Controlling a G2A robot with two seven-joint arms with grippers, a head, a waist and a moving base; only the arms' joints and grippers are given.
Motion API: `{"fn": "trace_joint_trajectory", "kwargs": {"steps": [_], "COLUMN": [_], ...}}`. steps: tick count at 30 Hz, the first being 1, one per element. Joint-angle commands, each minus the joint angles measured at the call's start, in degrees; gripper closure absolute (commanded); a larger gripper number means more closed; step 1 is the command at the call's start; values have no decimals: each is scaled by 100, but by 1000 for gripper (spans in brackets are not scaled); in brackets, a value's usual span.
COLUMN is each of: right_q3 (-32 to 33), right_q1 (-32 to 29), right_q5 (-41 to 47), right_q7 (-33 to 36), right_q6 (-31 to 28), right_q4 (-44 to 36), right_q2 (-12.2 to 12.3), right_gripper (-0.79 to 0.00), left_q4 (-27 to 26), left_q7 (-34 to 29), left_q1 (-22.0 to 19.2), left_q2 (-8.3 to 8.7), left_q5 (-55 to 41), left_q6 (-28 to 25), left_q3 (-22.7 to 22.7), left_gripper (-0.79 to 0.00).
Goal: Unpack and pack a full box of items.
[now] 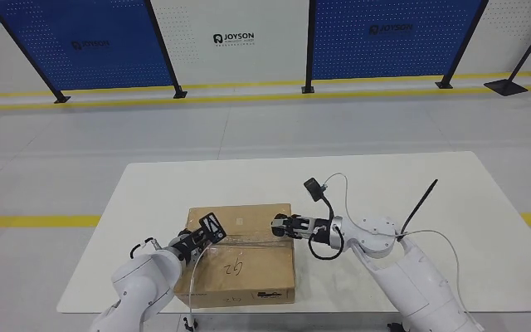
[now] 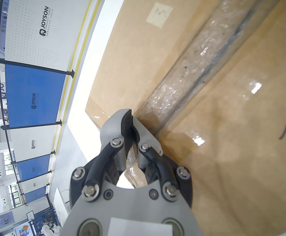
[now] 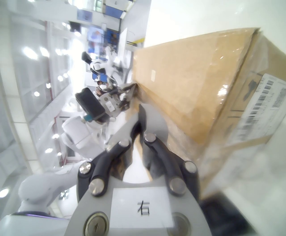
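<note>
A brown cardboard box [image 1: 241, 266] lies closed on the white table [image 1: 415, 191], with a strip of clear tape [image 2: 190, 67] running along its top seam. My left gripper [image 2: 130, 118] is at the box's left edge where the seam ends. It is shut, with crumpled clear tape between its fingers. At the opposite end of the seam, my right gripper [image 3: 141, 111] is shut against the box's right edge [image 1: 280, 226]. Whether it pinches any tape is hidden. The left gripper [image 3: 131, 89] also shows far off in the right wrist view, at the far end of the box [image 3: 190, 89].
A barcode label [image 3: 263, 105] is stuck on the box's end face and a small white sticker [image 2: 159, 13] on its top. A thin black rod [image 1: 419, 207] slants up above the table's right half. Blue and white partition panels stand behind the table.
</note>
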Motion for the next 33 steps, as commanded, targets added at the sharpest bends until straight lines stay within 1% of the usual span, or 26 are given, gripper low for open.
{"fn": "trace_joint_trajectory", "kwargs": {"steps": [1,11,19,33], "right_q3": [-73,-306,-295,-257], "right_q1": [11,110,134,101], "right_q5": [-44,-80,-91,-151], "right_q7": [39,112,134,216], "right_q6": [7,29,56,43], "right_q4": [86,445,481,430], "right_q2": [-13,-87,-97,-88], "right_gripper": [0,0,0,0], "left_q4": [-1,-81,-145,-137], "left_q7": [6,-43,-102,-282], "left_q1": [-6,-24,38,214], "left_q2": [-1,2,9,20], "left_q5": [-4,-104,-161,-225], "left_q6": [-16,-35,-12,-183], "left_q3": [3,-131,-328,-385], "left_gripper": [0,0,0,0]}}
